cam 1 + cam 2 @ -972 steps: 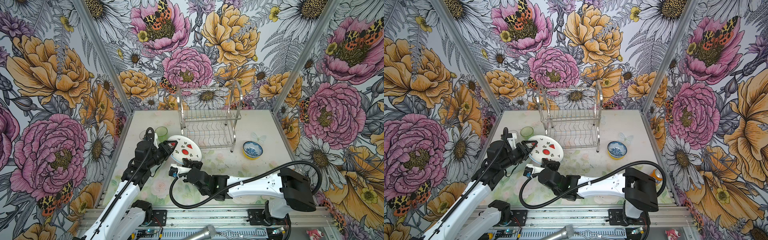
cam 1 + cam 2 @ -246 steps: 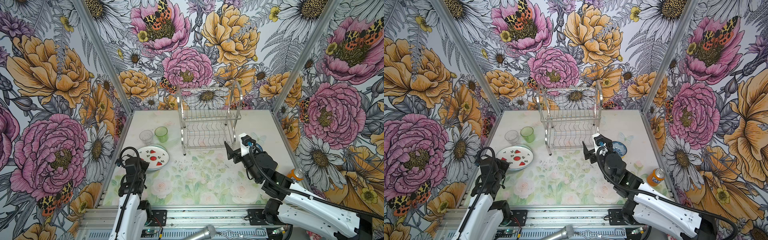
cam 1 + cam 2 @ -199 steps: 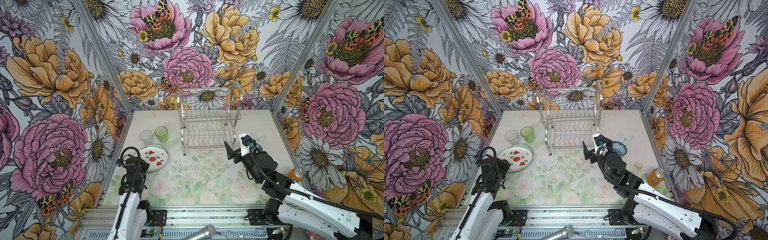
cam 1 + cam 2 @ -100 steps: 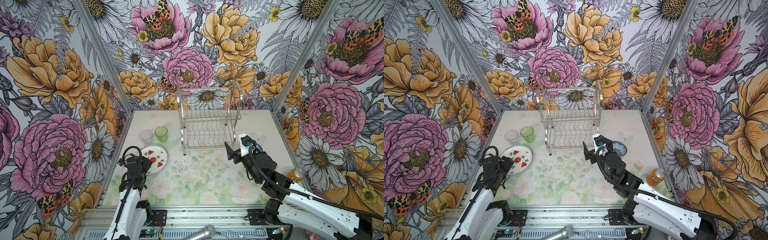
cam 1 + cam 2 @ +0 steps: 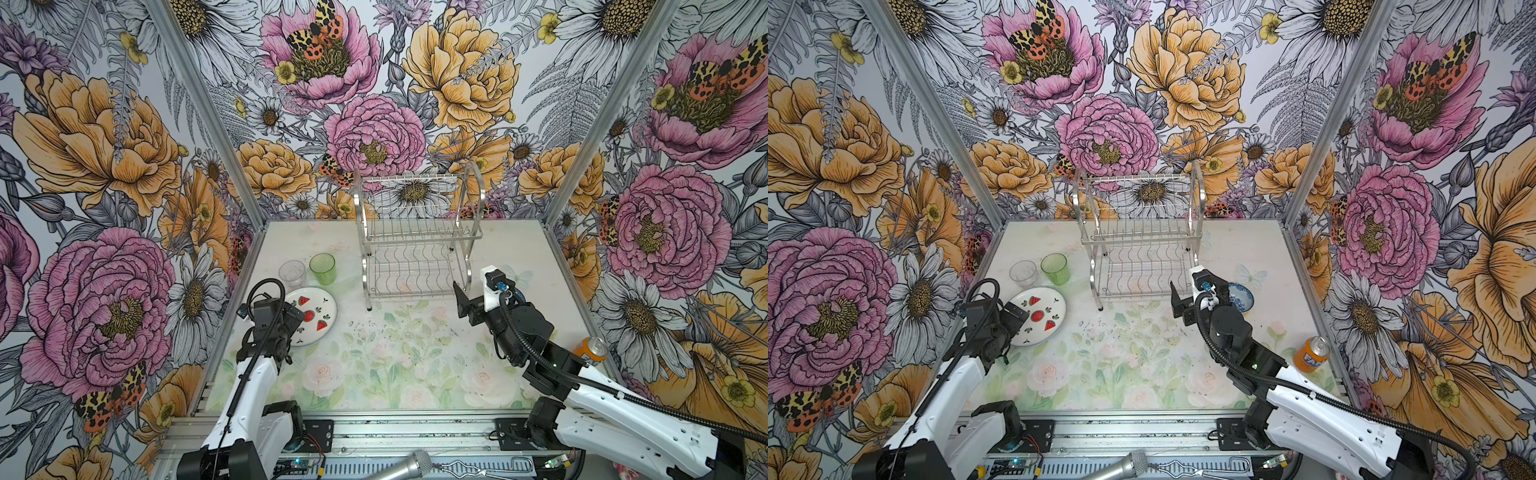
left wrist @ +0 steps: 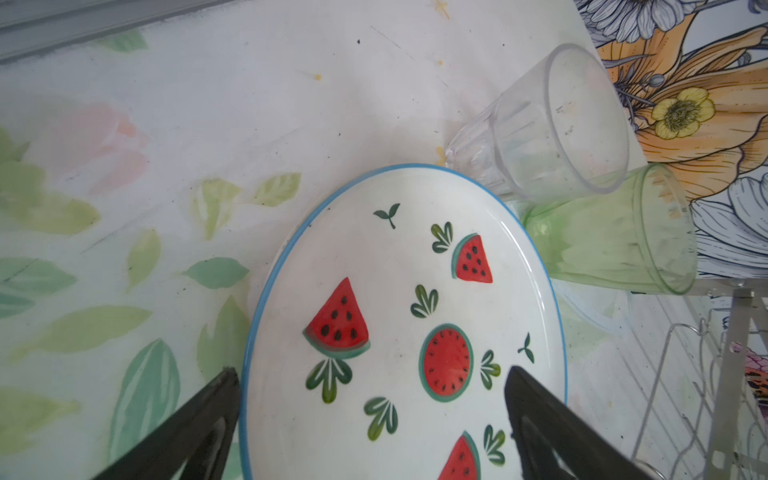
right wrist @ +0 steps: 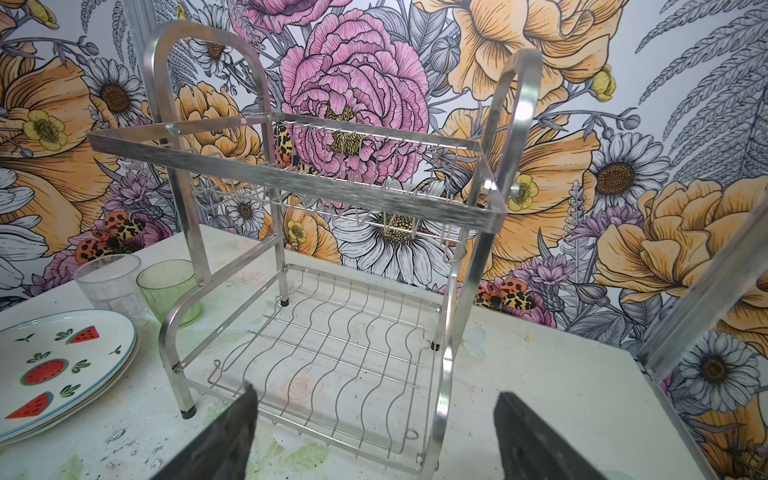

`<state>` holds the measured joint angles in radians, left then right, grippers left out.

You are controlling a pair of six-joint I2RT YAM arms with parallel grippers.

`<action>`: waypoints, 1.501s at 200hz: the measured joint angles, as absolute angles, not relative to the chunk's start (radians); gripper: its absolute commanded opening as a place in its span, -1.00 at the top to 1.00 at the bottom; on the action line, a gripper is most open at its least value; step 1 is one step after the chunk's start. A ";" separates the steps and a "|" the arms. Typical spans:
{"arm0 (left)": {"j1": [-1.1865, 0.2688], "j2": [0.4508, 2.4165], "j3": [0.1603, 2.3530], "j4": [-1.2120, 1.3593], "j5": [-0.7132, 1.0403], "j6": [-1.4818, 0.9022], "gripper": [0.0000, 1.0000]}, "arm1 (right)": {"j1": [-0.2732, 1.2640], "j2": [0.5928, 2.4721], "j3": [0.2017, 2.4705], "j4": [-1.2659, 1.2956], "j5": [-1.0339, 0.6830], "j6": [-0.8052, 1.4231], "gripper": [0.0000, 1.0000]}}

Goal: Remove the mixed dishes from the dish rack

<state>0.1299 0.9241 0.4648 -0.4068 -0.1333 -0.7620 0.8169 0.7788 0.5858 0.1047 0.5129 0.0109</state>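
Left of the shiny two-tier steel wire dish rack (image 5: 415, 238), both top views: round watermelon-print white plate (image 5: 318, 320), green tumbler (image 5: 323, 268), clear glass (image 5: 292, 272); blue-and-white bowl (image 5: 1241, 297) just right of it in a top view. Left wrist: left gripper (image 6: 372, 374) spread wide over the plate, gripping nothing. Right wrist: right gripper (image 7: 374, 395) spread too, facing the rack

Bright, even light, soft shadows; the dish rack (image 7: 517, 116) glints.
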 measured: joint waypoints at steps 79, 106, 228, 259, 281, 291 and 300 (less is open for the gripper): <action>-0.006 0.830 0.467 -0.333 -0.279 -0.678 -0.98 | 0.688 0.772 0.543 0.102 0.676 0.095 -0.94; -0.006 0.802 0.458 -0.233 -0.313 -0.626 -0.98 | 0.597 0.775 0.511 0.105 0.712 0.157 -0.99; 0.024 1.143 0.357 0.402 -0.426 -0.337 -0.98 | 0.330 0.875 0.313 0.328 0.888 0.233 -0.99; 0.025 1.234 0.361 0.492 -0.409 -0.263 -0.98 | 0.285 0.984 0.313 0.392 0.883 0.230 -0.99; 0.025 1.286 0.367 0.549 -0.392 -0.212 -0.98 | 0.254 1.064 0.313 0.436 0.877 0.228 -0.99; 0.025 1.303 0.367 0.578 -0.383 -0.195 -0.98 | 0.242 1.095 0.313 0.458 0.876 0.228 -0.99; 0.025 1.319 0.366 0.611 -0.371 -0.178 -0.98 | 0.233 1.120 0.313 0.483 0.874 0.226 -0.99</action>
<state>0.0250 1.3186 0.3660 0.6109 -0.3714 -0.1776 0.2333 1.1202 0.3130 0.4828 0.8742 0.2264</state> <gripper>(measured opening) 0.988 0.995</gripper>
